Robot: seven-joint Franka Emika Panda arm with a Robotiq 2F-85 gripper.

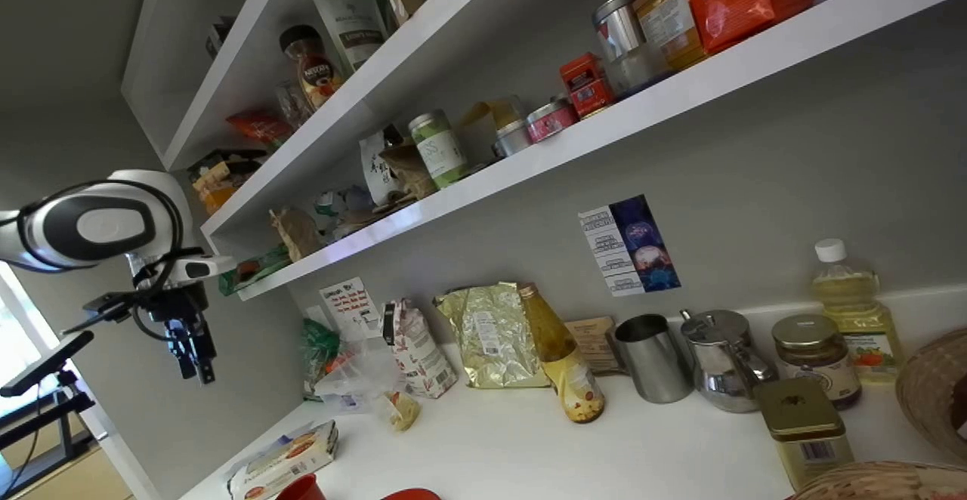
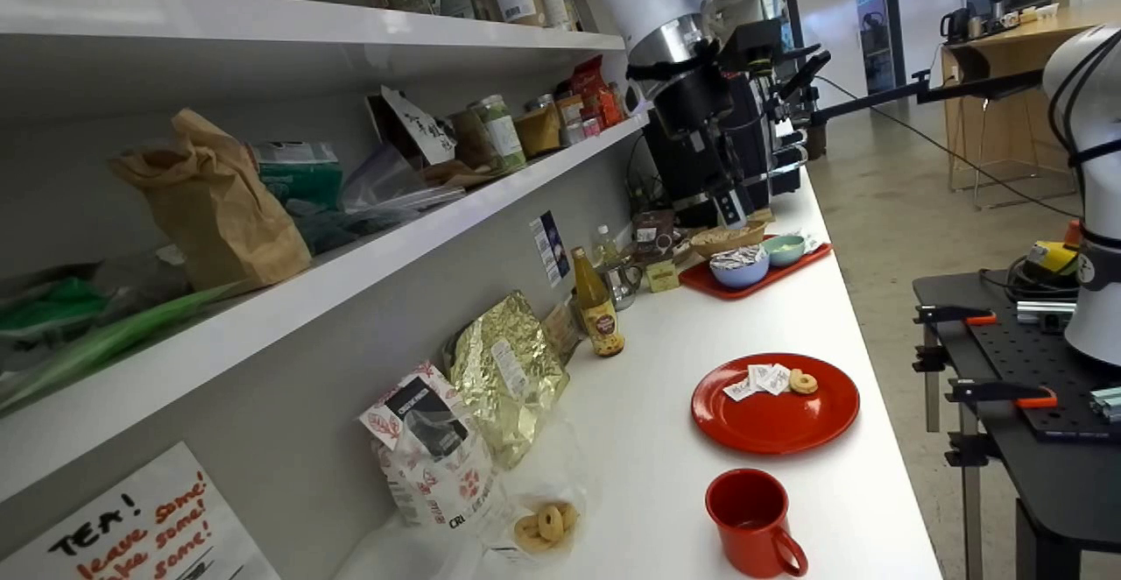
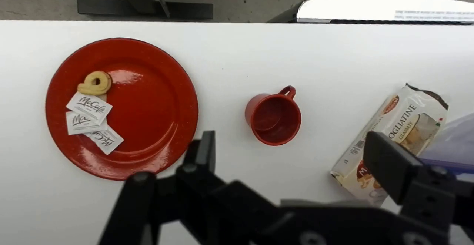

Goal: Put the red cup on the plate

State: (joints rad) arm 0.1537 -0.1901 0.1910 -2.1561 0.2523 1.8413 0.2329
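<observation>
The red cup [image 3: 276, 121] stands upright on the white counter in the wrist view, its handle towards the top of the picture. It also shows in an exterior view [image 2: 751, 527] and is cut off at the bottom edge in an exterior view [image 1: 301, 489]. The red plate [image 3: 152, 100] lies left of the cup, holding paper packets and a ring biscuit. The plate also shows in an exterior view [image 2: 762, 429] and barely in an exterior view [image 1: 412, 495]. My gripper [image 3: 291, 148] is open and empty, well above the counter, also seen in both exterior views [image 1: 195, 373] [image 2: 730, 210].
A pastry package [image 3: 389, 141] lies right of the cup. A yellow bottle [image 2: 599, 304], gold bag [image 2: 508, 378] and flour bag [image 2: 433, 449] stand along the wall. A shelf [image 2: 350, 273] overhangs them. A red tray [image 2: 731, 291] with bowls is at the far end.
</observation>
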